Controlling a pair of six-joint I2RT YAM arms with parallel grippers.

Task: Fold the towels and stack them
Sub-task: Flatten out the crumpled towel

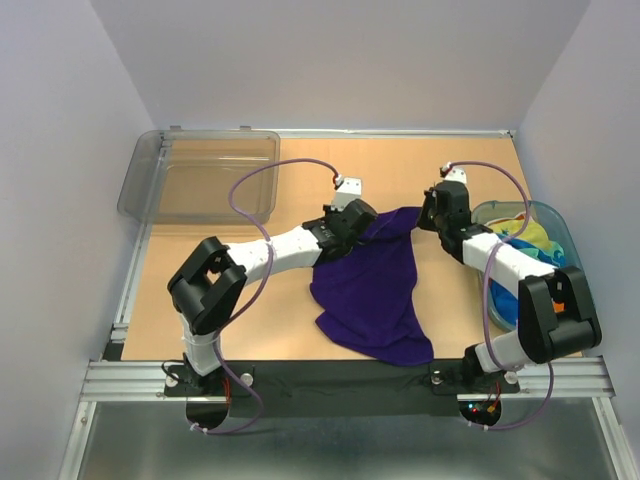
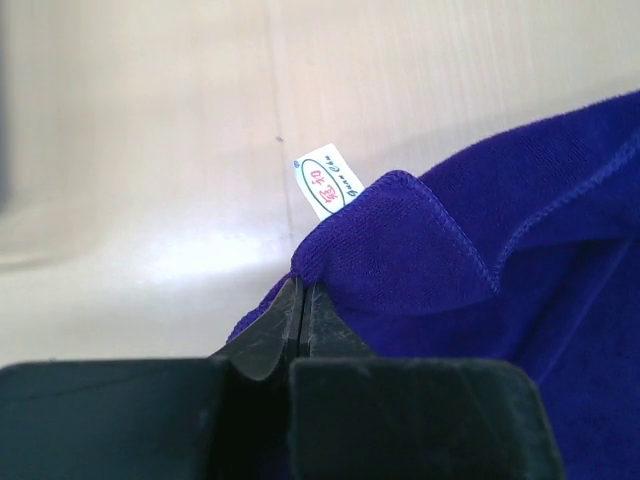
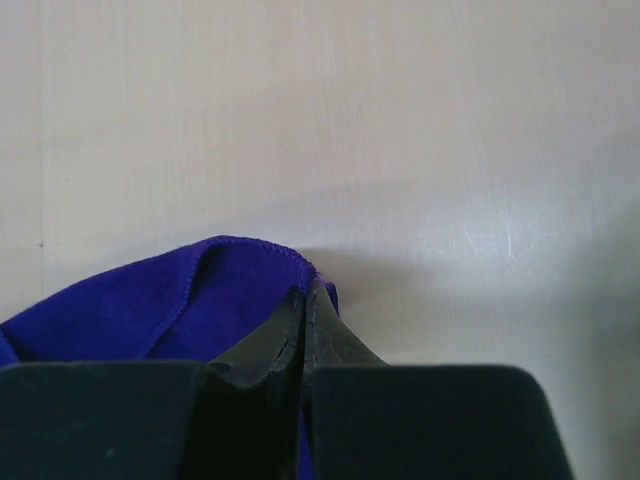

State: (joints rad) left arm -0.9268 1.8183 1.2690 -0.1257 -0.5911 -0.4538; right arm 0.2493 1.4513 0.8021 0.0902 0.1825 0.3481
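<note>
I see a wooden table between white walls. The purple towel lies mid-table. The left gripper is clamped on its far left corner and the right gripper on its far right corner. The basket at right holds other towels. A bin stands far left.

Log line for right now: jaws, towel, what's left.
left jaws: shut on purple towel corner | right jaws: shut on other far corner | towel: unfolded on table | other towels: in basket

Overhead rear view; two close wrist views, purple towel common
</note>
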